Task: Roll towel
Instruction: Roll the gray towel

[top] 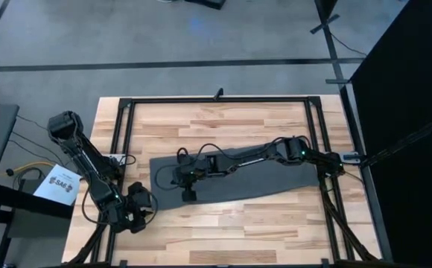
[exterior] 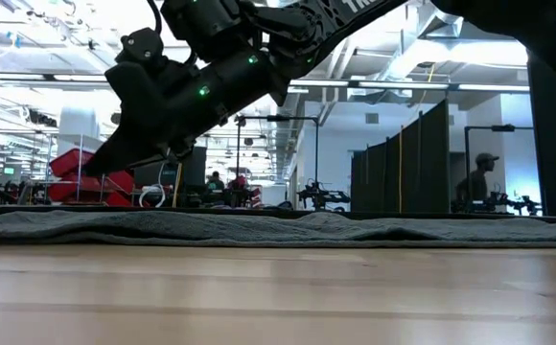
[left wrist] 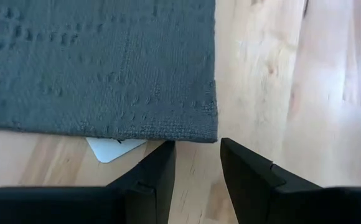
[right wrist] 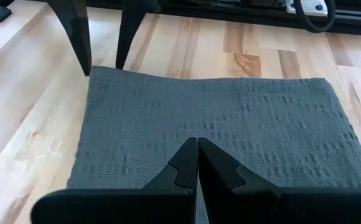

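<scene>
The dark grey towel [top: 261,179] lies spread flat across the middle of the wooden table. Its white label tag [left wrist: 113,148] peeks out from under one edge near a corner [left wrist: 213,134]. My right gripper [top: 189,196] reaches in over the towel's left part near its near edge. Its fingers are shut [right wrist: 197,146], and in the low view it hangs [exterior: 94,170] a little above the cloth [exterior: 355,228]. My left gripper [top: 146,201] stands open [left wrist: 197,163] just off the towel's near left corner, with bare wood between its fingers.
A black metal frame [top: 216,100] runs round the tabletop, and one side bar runs just past the towel's left end. Bare wood [top: 238,231] lies between the towel and the near edge. Beyond the table, people [exterior: 484,182] stand in the room.
</scene>
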### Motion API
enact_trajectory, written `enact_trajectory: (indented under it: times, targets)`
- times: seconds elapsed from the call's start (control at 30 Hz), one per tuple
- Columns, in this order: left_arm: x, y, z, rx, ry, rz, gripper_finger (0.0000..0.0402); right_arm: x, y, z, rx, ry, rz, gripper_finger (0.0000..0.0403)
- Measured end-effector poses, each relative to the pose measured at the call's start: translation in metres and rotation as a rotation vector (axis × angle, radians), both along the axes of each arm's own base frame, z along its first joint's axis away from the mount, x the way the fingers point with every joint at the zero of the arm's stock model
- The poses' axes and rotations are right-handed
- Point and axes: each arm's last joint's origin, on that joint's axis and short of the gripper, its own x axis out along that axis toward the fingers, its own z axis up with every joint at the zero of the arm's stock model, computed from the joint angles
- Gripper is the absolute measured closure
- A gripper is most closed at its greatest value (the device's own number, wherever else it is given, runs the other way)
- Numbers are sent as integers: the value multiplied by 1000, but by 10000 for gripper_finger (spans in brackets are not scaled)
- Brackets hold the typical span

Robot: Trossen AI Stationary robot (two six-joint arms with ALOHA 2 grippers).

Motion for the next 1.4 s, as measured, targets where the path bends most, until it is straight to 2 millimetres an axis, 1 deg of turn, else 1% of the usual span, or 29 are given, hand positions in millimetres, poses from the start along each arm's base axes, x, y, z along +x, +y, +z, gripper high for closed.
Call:
enact_trajectory:
  times: [0.3,0.53,0.9,1.03,1.13,1.4]
  targets:
    - [10,7,1,112,-72,-9,287,0,-2,0,0,0,-3,403]
    - [10,6,3,56,-34,-27,287,0,-2,-1,-2,9,-4,403]
    - [10,10,17,26,-96,-62,287,0,-6,-1,-1,11,-11,403]
    - [13,14,21,59,-135,-63,287,0,-6,-1,-1,12,-11,403]
    - [14,15,20,58,-112,-65,287,0,-6,-1,0,12,-11,403]
    - [14,11,12,-9,-13,-50,287,0,-4,0,1,-2,-8,403]
